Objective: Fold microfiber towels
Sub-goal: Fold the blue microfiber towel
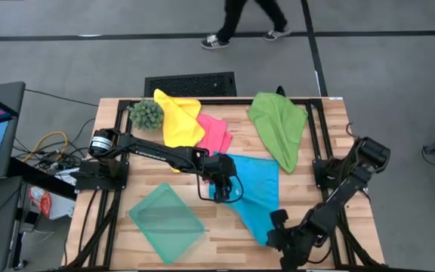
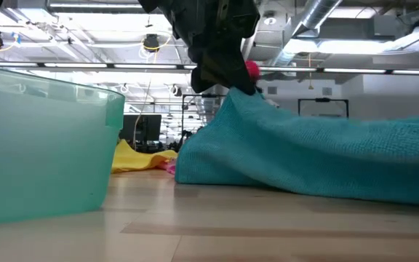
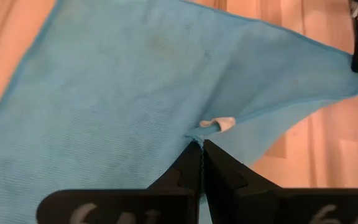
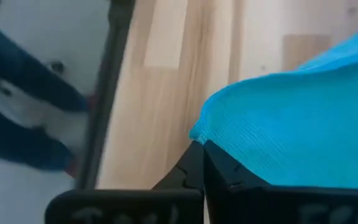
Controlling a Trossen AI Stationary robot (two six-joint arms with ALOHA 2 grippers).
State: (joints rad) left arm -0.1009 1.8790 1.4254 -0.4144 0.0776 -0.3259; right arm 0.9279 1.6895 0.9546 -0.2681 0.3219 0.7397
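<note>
The bright blue towel (image 1: 257,185) lies spread in the middle of the table. My left gripper (image 1: 223,189) is shut on its left edge. My right gripper (image 1: 274,230) is shut on its near corner. In the low view the cloth rises to a peak (image 2: 233,98) under the left gripper (image 2: 220,69) and slopes down to the wood. The yellow towel (image 1: 176,117), the pink towel (image 1: 216,134) and the green towel (image 1: 279,125) lie crumpled along the far side, touched by no gripper. My left gripper pinches the blue towel's edge (image 3: 197,138) between its two fingers, right beside a small white tag (image 3: 219,123). The fingers slant down from the table's left side. That spot is lifted, and the cloth hangs from it with its lower part on the table. My right gripper pinches the towel's near corner (image 4: 199,134) between its two fingers, slanting down from the table's right near side. The corner stands a little above the wood, and the cloth runs away from it toward the left gripper.
A translucent teal tray (image 1: 166,223) stands at the near left, close to the blue towel. A small spiky green plant (image 1: 147,113) sits at the far left corner. A person (image 1: 244,23) walks on the floor beyond the far edge. Bare wood (image 1: 323,219) shows at the near right.
</note>
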